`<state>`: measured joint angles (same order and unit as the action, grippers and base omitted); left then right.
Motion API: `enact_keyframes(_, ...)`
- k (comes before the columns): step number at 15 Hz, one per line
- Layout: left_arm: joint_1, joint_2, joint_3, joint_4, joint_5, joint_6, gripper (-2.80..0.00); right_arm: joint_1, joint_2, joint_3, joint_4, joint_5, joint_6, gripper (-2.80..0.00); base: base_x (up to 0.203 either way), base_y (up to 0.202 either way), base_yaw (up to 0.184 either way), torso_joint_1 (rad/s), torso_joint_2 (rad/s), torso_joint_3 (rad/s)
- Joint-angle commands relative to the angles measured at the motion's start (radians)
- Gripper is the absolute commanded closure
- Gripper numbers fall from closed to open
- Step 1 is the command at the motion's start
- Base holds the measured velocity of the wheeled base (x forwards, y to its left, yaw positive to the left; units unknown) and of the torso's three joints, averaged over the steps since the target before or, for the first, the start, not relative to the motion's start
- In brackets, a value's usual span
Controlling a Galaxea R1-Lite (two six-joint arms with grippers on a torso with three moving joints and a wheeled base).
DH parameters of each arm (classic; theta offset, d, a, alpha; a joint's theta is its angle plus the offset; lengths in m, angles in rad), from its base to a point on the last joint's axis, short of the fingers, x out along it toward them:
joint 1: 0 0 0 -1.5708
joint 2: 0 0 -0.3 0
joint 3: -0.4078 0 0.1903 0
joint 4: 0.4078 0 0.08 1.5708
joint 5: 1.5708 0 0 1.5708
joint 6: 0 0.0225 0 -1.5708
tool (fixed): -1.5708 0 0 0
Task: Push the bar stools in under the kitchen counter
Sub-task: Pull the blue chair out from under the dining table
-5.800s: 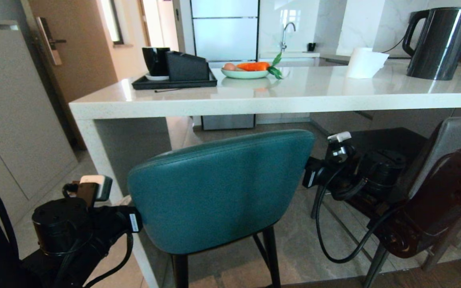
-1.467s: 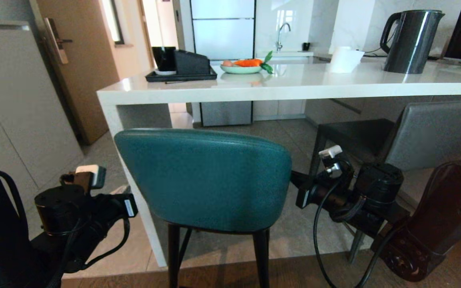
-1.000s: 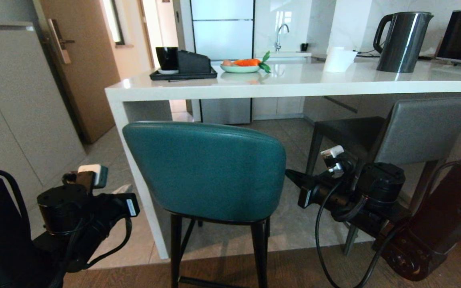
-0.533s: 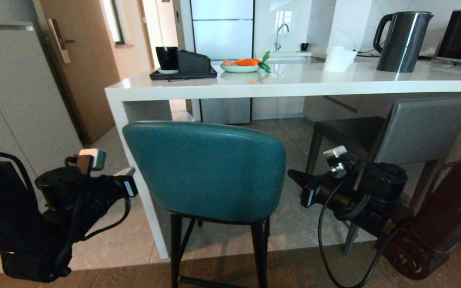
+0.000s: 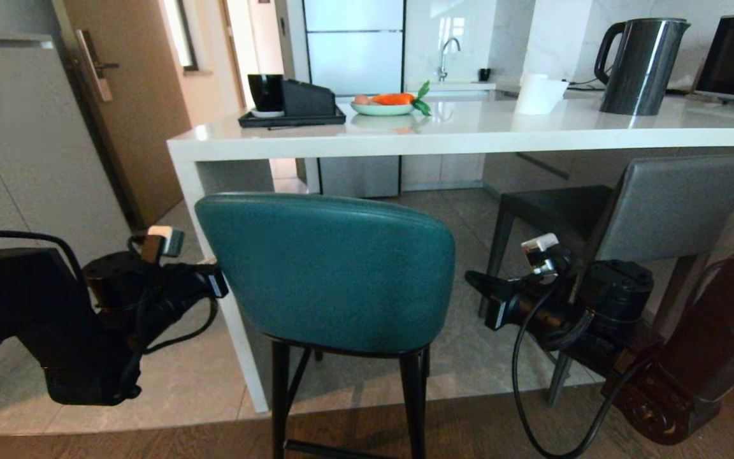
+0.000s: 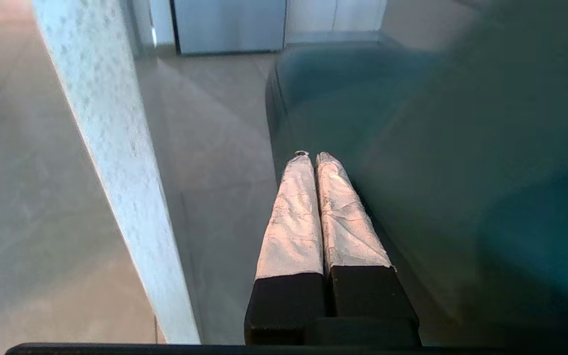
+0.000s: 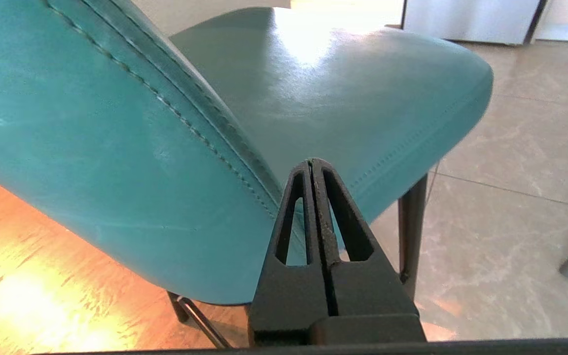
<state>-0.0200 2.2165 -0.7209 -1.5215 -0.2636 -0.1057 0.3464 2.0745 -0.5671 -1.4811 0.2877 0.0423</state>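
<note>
The white counter (image 5: 443,137) spans the room with the teal stool (image 5: 329,274) standing just outside its edge, and the left gripper (image 6: 312,158) and right gripper (image 7: 311,165), both pinched shut and empty, flank its back, seemingly poised to shove it forward.
</note>
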Motion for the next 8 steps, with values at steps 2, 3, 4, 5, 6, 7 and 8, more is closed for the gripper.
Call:
enact_keyframes(2,-0.019,0.082,-0.110,-0.009,0.000,0.001,0.00,0.007,0.004,0.007,-0.008,0.002,-0.001,0.00,0.000,0.000,0.000,0.000,0.00,0.000)
enact_keyframes(3,-0.026,0.078,-0.112,-0.009,-0.004,0.001,0.00,0.010,0.006,0.007,-0.008,0.002,-0.001,0.00,0.000,0.000,0.000,0.000,0.00,0.000)
enact_keyframes(4,-0.036,0.069,-0.105,-0.009,-0.005,0.001,0.00,0.011,0.009,0.005,-0.008,0.002,-0.001,0.00,0.000,0.000,0.000,0.000,0.00,0.000)
enact_keyframes(5,-0.042,0.052,-0.093,-0.009,-0.007,0.001,0.00,0.012,0.017,-0.001,-0.008,0.002,-0.001,0.00,0.000,0.000,0.000,0.000,0.00,0.000)
enact_keyframes(6,-0.050,0.028,-0.069,-0.009,-0.009,0.000,0.00,0.013,0.024,-0.004,-0.008,0.001,-0.002,0.00,0.000,0.000,0.000,0.000,0.00,0.000)
enact_keyframes(7,-0.060,0.008,-0.036,-0.009,-0.011,0.000,0.00,0.013,0.033,-0.004,-0.010,0.001,-0.001,0.00,0.000,0.000,0.000,0.000,0.00,0.000)
enact_keyframes(8,-0.069,0.001,-0.005,-0.009,-0.010,0.002,0.00,0.012,0.043,-0.004,-0.017,0.000,-0.001,0.00,0.000,0.000,0.000,0.000,0.00,0.000)
